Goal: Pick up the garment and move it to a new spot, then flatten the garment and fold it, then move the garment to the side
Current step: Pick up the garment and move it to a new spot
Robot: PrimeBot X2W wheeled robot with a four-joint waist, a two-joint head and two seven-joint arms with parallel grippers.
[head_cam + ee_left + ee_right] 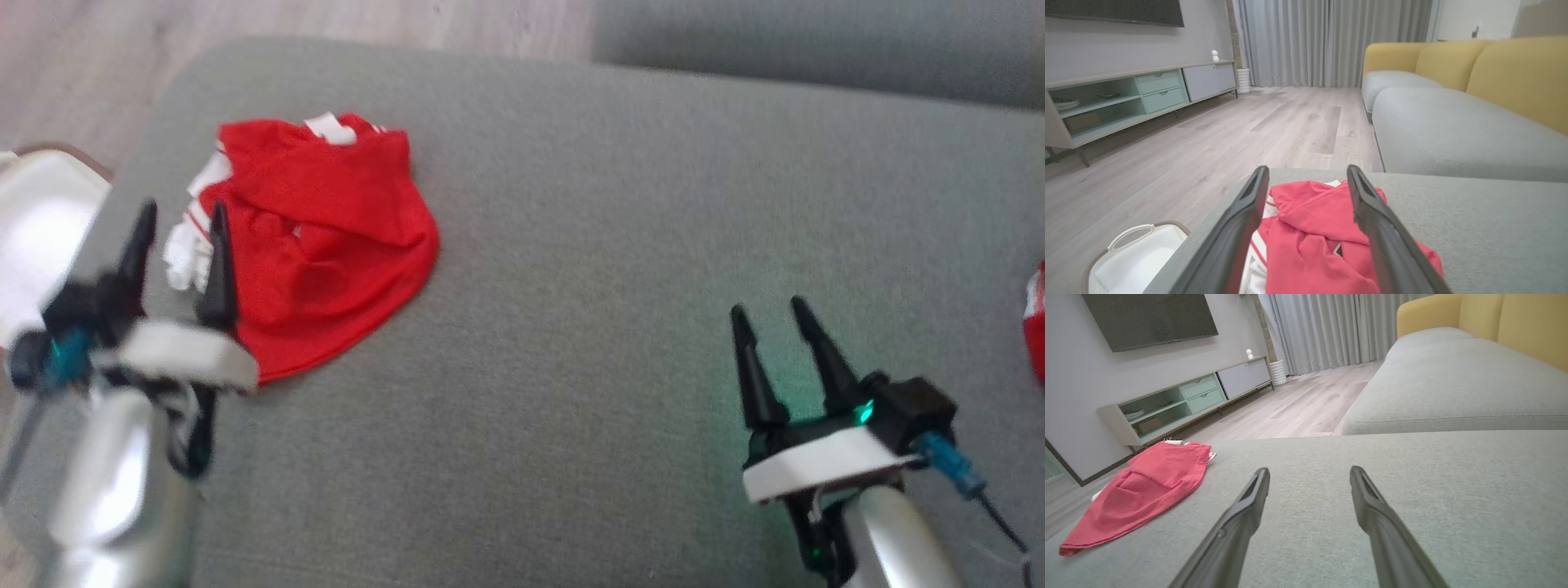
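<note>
**Red garment [326, 237] crumpled on the grey cushion [571, 245]**

Pale wood floor [1249, 134] spreads beyond the cushion's far edge. A grey sofa with yellow backs [1453, 122] stands just past that edge, and a low media unit [1126, 94] faces the cushion from across the floor. The garment, red with white trim, lies on the cushion's far-left part. A white basket [1135, 261] sits just off the cushion's left edge. The left gripper [183, 211] hangs over that edge with its jaws wide and empty. The right gripper [768, 310] hangs over the cushion's near right, likewise spread and empty.
</note>
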